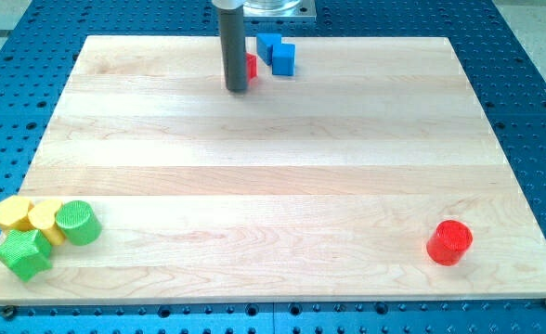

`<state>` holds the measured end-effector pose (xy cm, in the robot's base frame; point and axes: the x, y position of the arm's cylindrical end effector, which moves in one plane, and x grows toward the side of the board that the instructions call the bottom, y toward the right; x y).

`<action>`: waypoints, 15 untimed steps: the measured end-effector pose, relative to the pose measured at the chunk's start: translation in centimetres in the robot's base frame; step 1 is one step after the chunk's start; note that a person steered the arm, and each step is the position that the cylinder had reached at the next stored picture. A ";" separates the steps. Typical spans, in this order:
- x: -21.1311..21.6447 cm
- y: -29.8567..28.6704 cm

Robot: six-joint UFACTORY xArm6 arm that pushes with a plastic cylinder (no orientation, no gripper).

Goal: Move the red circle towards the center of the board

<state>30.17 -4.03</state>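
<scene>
The red circle (450, 242) is a red cylinder near the board's bottom right corner. My tip (237, 89) rests on the board near the view's top, left of centre, far from the red circle. A second red block (251, 66) is mostly hidden behind the rod, just right of it; its shape cannot be made out.
Two blue blocks (278, 53) sit together at the top, right of the rod. At the bottom left corner a cluster holds a green cylinder (78, 223), a green block (22, 253) and two yellow blocks (29, 215). The wooden board (273, 167) lies on a blue perforated table.
</scene>
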 end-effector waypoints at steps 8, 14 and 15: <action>21.3 9.8; 28.9 14.9; 24.6 14.4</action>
<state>54.75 10.37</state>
